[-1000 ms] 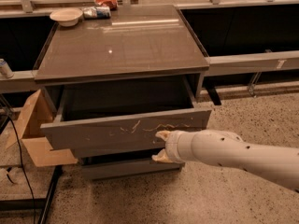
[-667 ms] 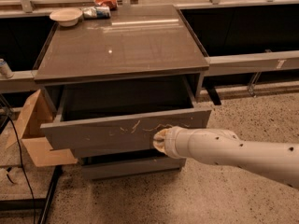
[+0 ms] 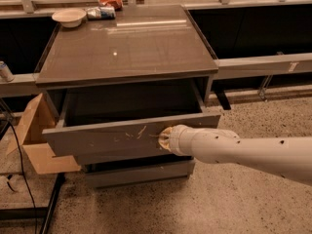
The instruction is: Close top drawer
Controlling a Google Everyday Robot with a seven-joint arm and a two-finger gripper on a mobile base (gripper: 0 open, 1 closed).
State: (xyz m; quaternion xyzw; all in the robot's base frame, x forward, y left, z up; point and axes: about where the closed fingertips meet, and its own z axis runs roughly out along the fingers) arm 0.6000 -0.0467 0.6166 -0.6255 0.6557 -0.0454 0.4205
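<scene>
The top drawer [image 3: 97, 138] of the grey cabinet stands pulled out, its dark inside empty. Its flat front panel has pale scratch marks near centre-right. My gripper [image 3: 165, 139] is at the end of the white arm that comes in from the right. It is pressed against the front panel just right of the scratches. Two plain lower drawer fronts [image 3: 141, 172] show under it, the upper one mostly hidden by the open drawer.
The cabinet top [image 3: 126, 43] carries a white bowl [image 3: 68, 17] and snack packets [image 3: 105, 8] at its far edge. An open cardboard box [image 3: 36, 140] stands against the cabinet's left side. A black cable [image 3: 22, 169] runs over the speckled floor at left.
My gripper has moved in from slightly off the panel to pressing on the drawer front. The drawer's opening looks about the same.
</scene>
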